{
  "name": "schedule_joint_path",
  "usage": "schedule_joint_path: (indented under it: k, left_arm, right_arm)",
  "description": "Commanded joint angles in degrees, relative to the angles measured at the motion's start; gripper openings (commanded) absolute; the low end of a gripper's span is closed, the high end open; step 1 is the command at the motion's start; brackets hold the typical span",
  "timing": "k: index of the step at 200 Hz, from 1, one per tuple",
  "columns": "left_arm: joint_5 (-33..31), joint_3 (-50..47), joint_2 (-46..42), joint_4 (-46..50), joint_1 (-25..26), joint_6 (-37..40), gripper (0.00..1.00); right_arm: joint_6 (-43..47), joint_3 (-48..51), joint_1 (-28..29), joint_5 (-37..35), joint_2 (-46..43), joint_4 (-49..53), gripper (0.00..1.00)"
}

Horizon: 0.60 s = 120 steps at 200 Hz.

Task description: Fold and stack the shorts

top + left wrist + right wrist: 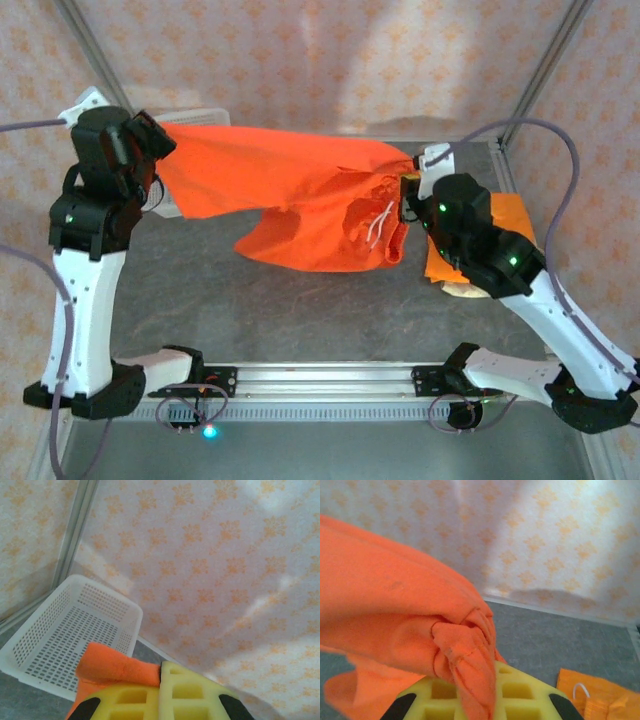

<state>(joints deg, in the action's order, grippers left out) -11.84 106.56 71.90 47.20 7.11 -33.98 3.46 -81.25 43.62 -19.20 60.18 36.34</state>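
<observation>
Clamped left gripper [163, 140] and right gripper [411, 178] tight on opposite ends of orange shorts [290, 190]; held them stretched, sagging, above grey table [300, 310], probably to spread flat for folding; folded orange pair [512, 215] at right, likely stack base.

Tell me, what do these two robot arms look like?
The left arm and right arm match: white shells lower down, black joints above, each with small green lights. Light purple cables loop off both. The left hand and right hand have yellow foam pads with square hollows.
</observation>
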Motion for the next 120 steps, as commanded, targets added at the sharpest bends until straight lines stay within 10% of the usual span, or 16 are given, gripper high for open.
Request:
schedule_joint_path:
  k: [1, 32, 120]
  left_arm:
    - [-1.2, 1.1, 8.6, 2.0, -0.3, -0.3, 0.00]
    - [1.0, 3.7, 20.9, -3.5, -0.3, -3.1, 0.00]
    - [-5.1, 48.4, 62.7, -5.1, 9.5, 4.3, 0.00]
  right_arm:
    - [-10.8, -3.7, -4.4, -7.7, 6.7, 11.1, 0.00]
    - [-16.2, -3.2, -17.4, 9.6, 14.9, 8.4, 0.00]
    - [-20.7, -16.6, -34.3, 19.9, 49.6, -0.7, 0.04]
